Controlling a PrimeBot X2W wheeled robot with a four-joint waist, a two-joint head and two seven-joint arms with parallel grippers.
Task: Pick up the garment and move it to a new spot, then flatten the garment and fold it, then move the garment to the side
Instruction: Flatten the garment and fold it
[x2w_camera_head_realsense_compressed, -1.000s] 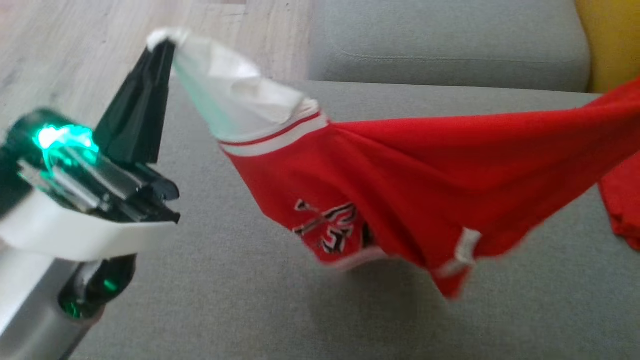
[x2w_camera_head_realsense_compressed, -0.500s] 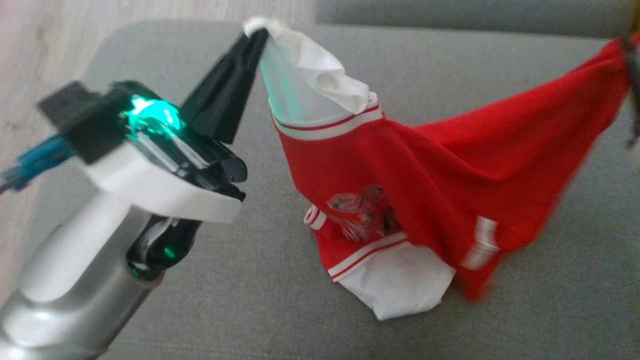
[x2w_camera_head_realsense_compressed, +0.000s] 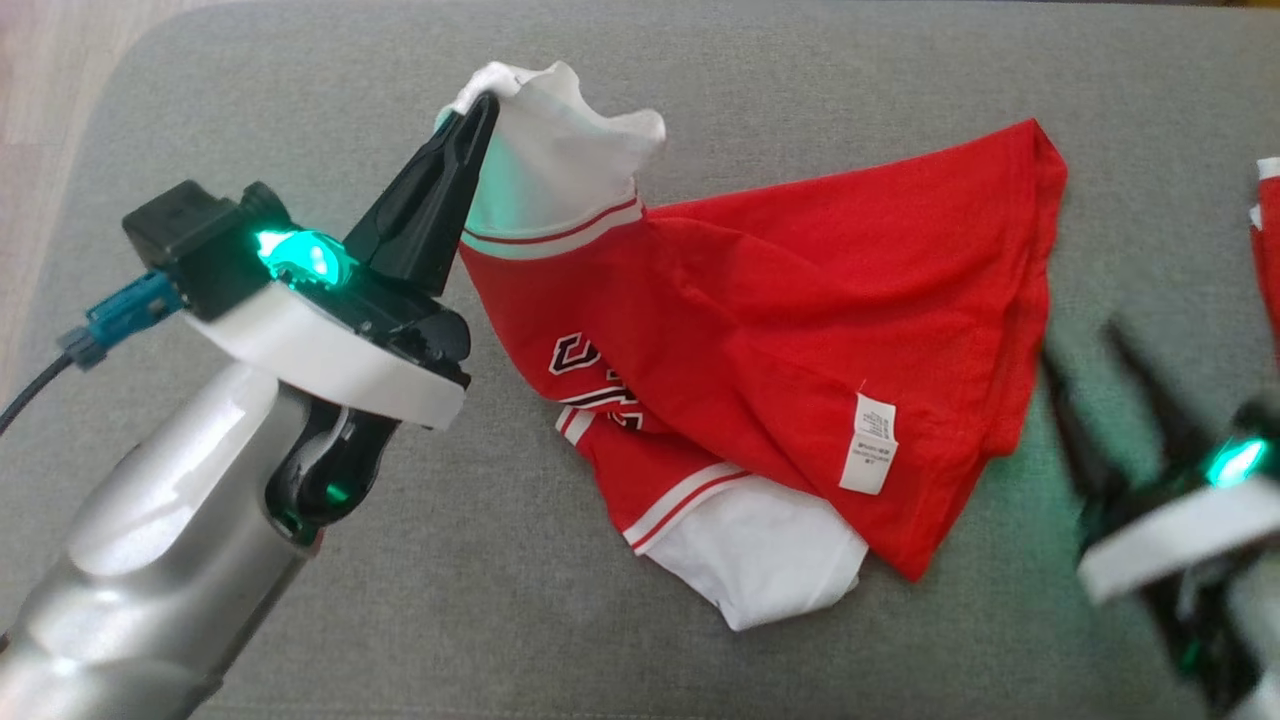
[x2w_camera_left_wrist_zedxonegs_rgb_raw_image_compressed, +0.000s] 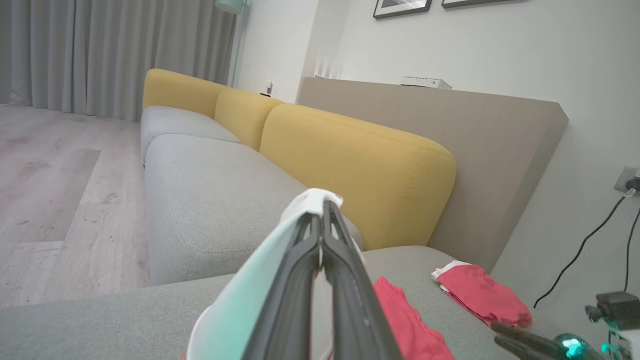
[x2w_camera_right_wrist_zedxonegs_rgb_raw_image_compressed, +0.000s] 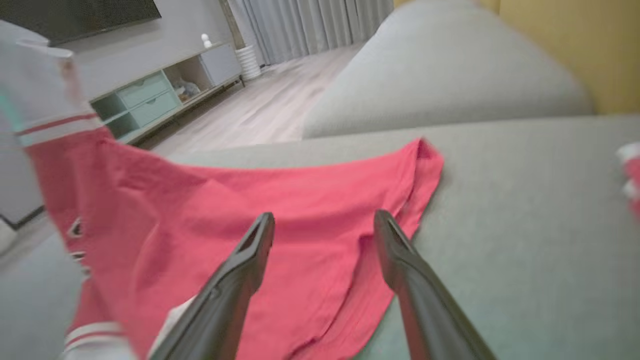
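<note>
The garment (x2w_camera_head_realsense_compressed: 800, 300), a red shirt with white sleeves, lies mostly on the grey sofa seat (x2w_camera_head_realsense_compressed: 500, 640), partly doubled over itself, inside out to judge by the label (x2w_camera_head_realsense_compressed: 868, 443) showing on its red cloth; one white sleeve (x2w_camera_head_realsense_compressed: 560, 150) is raised off the seat, pinched at its end by our left tool (x2w_camera_head_realsense_compressed: 485, 105), whose fingers are clenched tight on the fabric; our right tool (x2w_camera_head_realsense_compressed: 1080, 345) hovers just beside the shirt's hem side with its fingers spread and nothing between them. We judge the cloth light, thin and quite limp; it sags from any single hold and bunches rather than sliding flat; nothing in it is fragile, but a small pinch may slip out. The best holds look like the sleeve ends, shoulders and hem corners, where seams thicken the fabric; the far hem corner (x2w_camera_head_realsense_compressed: 1040, 150) lies free, near the right tool; taking it would let us stretch the shirt between both arms to flatten it.
</note>
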